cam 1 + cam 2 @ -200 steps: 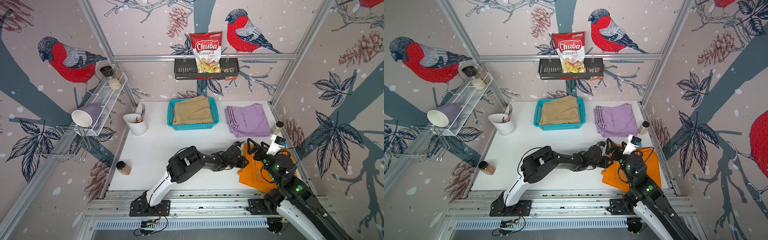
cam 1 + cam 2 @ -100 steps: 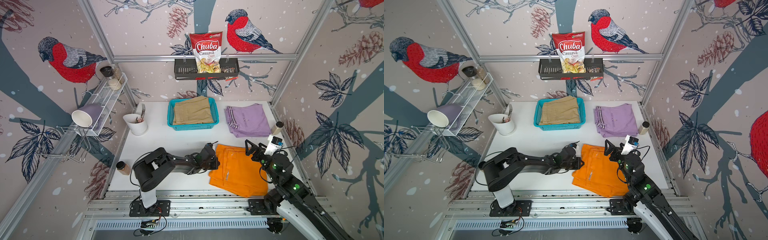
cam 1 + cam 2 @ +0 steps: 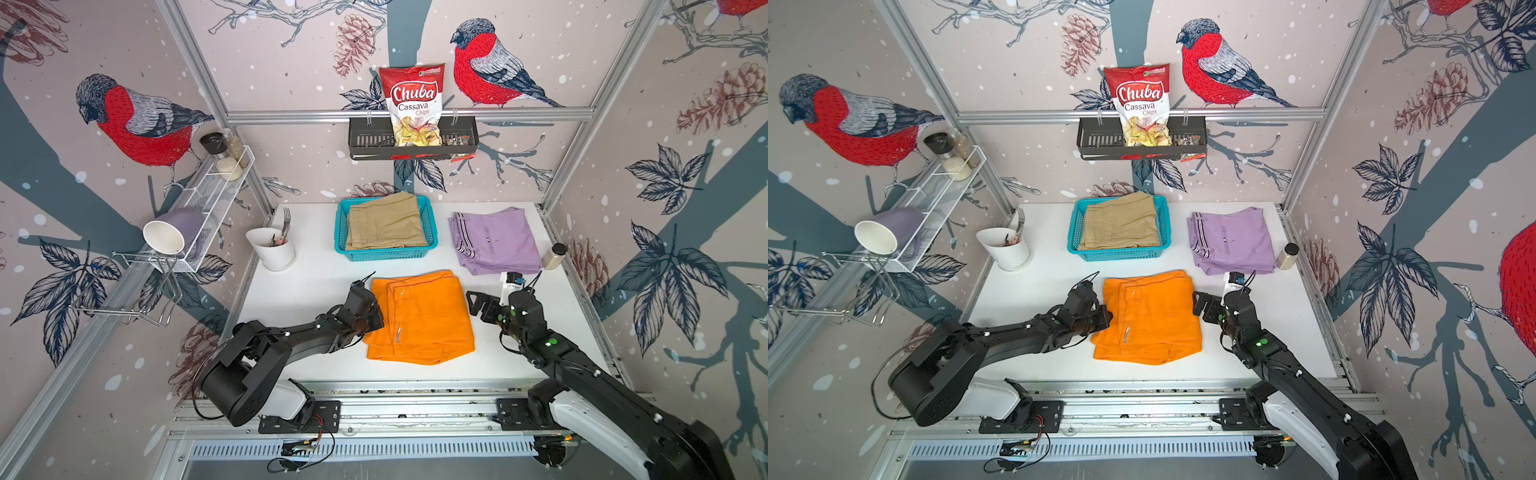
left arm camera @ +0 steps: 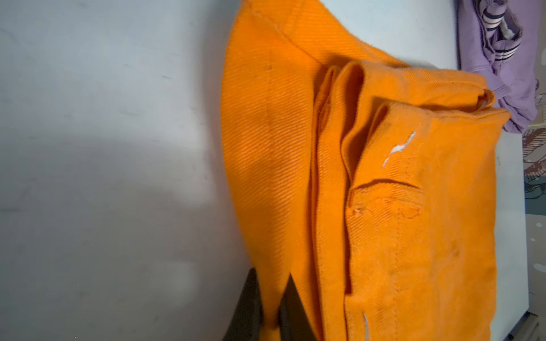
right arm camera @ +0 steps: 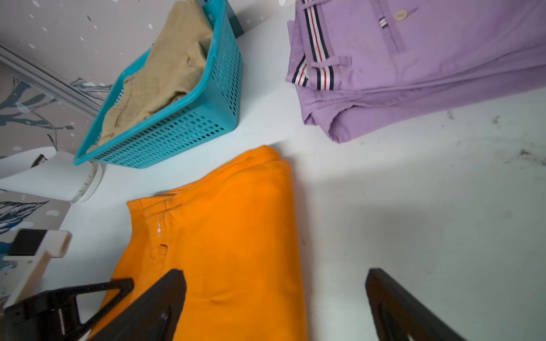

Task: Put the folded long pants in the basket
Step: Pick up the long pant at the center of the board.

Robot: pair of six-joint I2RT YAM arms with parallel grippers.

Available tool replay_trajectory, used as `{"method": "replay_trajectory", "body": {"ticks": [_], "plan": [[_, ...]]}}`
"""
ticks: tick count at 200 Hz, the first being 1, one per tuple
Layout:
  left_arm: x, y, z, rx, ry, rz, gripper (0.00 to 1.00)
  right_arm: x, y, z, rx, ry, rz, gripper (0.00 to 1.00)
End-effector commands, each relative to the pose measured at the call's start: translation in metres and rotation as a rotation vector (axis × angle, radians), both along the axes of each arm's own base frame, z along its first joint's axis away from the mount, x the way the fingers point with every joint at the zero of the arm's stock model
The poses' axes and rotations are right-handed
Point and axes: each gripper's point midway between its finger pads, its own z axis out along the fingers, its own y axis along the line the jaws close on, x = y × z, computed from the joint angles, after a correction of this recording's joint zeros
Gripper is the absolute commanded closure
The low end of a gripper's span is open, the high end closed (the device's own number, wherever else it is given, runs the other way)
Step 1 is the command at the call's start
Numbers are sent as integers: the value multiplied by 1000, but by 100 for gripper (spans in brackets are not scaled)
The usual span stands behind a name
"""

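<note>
- The left claw (image 3: 375, 321) is clenched on the near edge of the orange pants (image 3: 419, 316). The left wrist view shows a bit of cloth pinched between its two fingers.
- The right claw (image 3: 478, 302) is released, with its jaws spread wide and nothing in them. It hangs just beside the other side of the orange pants, so the pants lie flat on the bench (image 3: 316, 291) between the two claws.
- The blue basket (image 3: 386, 252) sits past both claws, toward the back wall. Tan pants (image 3: 386, 222) already fill it up to the rim.
- Lilac pants (image 3: 494, 239) lie on the bench past the right claw, beside the basket.
- I think the pinch only has a thin edge. If the left claw lifts alone, the folds could fall open and the pants could hang long.
- The basket is quite full, so the orange pants might slide off the tan pile.
- A trailing end could push the light basket, or bump the white cup (image 3: 272, 249) past the left claw.
</note>
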Motion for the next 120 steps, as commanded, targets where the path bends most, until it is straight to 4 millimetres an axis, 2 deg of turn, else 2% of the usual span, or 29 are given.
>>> {"method": "replay_trajectory", "body": {"ticks": [1,34,58,70,86,100,107,120], "plan": [[0,8,-2,41,-8,-1,100,4,16,-6,75,-15,50,0],[1,9,-3,42,-2,3,100,4,30,-44,63,89,111,2],[1,9,-4,43,0,5,100,9,44,-64,67,145,161,10],[1,9,-4,43,1,5,100,12,51,-70,73,164,186,18],[1,9,-5,46,1,6,100,15,58,-74,79,178,204,40],[2,9,-4,48,0,6,100,17,60,-76,67,179,199,71],[3,9,-5,49,0,6,100,17,62,-75,54,175,195,84],[4,8,-5,49,2,8,100,18,63,-72,24,161,181,95]]}}
